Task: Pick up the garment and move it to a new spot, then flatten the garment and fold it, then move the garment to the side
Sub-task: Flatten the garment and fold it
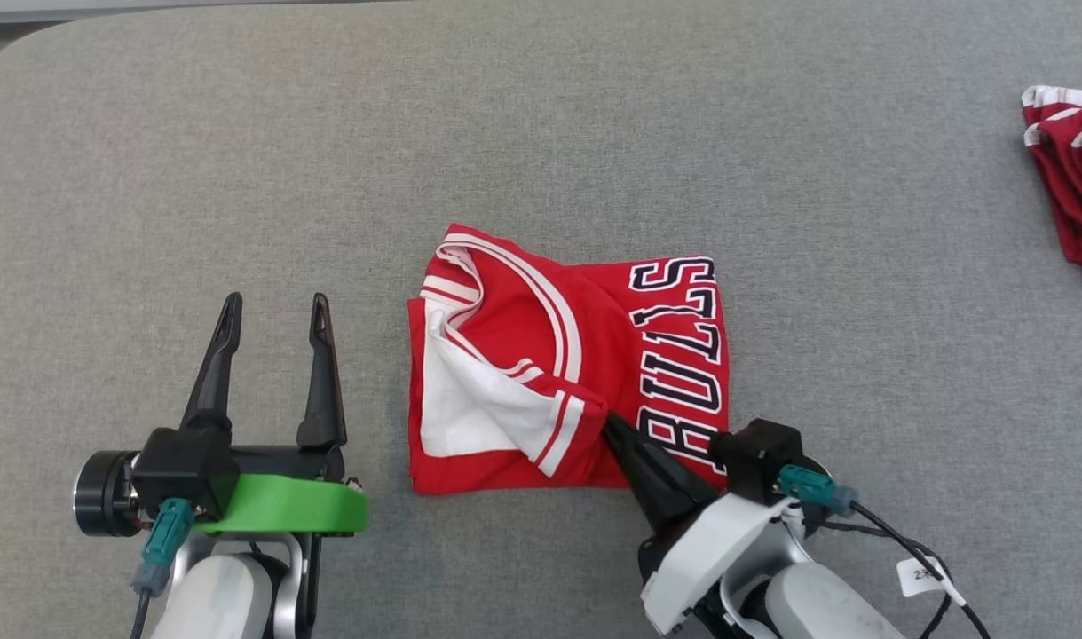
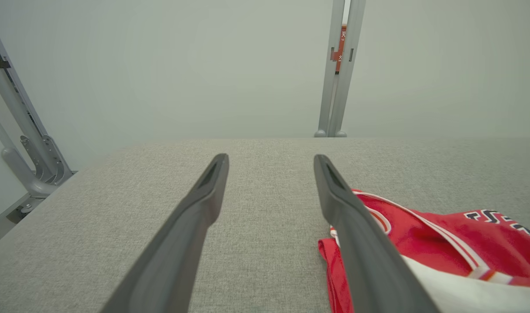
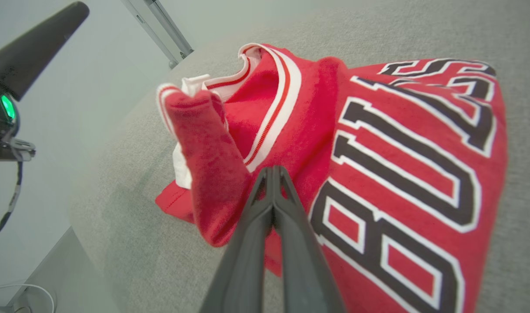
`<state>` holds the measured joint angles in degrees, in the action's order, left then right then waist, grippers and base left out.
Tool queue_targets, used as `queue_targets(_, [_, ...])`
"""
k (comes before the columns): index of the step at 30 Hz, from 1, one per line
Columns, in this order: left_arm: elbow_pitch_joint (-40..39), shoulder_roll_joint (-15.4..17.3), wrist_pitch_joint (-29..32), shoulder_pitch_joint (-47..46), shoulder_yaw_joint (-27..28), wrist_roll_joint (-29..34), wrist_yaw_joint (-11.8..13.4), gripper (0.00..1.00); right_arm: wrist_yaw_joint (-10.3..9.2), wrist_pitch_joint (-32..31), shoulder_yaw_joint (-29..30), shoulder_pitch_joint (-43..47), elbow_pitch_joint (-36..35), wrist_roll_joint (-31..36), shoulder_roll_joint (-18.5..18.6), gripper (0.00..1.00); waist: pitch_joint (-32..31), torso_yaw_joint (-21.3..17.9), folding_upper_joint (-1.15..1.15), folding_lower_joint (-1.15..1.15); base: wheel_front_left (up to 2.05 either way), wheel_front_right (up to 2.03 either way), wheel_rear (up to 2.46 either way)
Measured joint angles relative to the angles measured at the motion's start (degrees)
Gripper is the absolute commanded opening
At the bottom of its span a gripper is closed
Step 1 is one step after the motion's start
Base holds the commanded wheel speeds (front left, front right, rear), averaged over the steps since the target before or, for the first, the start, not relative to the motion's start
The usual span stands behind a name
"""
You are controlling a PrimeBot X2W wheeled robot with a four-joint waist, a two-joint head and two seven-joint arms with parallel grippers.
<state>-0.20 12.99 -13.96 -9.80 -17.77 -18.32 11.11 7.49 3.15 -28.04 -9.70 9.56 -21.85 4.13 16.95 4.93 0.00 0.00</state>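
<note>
The folded garment [image 1: 576, 355] lies mid-tabletop [image 1: 239, 133], toward the near edge. The right gripper [image 1: 608, 421], fingers pressed together, meets its near flap. The left gripper [image 1: 275, 306] stands spread alongside. A thin pinch may slip, or pulling one layer may drag the folds open.

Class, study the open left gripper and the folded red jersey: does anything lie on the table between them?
Nothing visible does. Bare grey table is all that separates the left gripper from the jersey. The right gripper pinches the jersey's near edge, away from that gap.
</note>
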Motion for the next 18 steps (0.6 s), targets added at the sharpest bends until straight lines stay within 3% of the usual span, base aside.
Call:
queue_targets(7, [0.67,-0.58,-0.32,-0.20,-0.03,-0.16,-0.04,1.00,-0.01,1.21,-7.95,-6.02,6.35,-3.19,-0.64,0.00,0.93,1.52,0.00,0.00,0.00,0.00,0.00])
queue_targets(18, [1.66,-1.60,-0.80,-0.83,0.07,-0.57,-0.52,1.00,-0.01,-3.50,-17.81,-11.82,11.37,-7.67,-1.00,0.00,1.28,3.17,0.00,0.00,0.00,0.00,0.00])
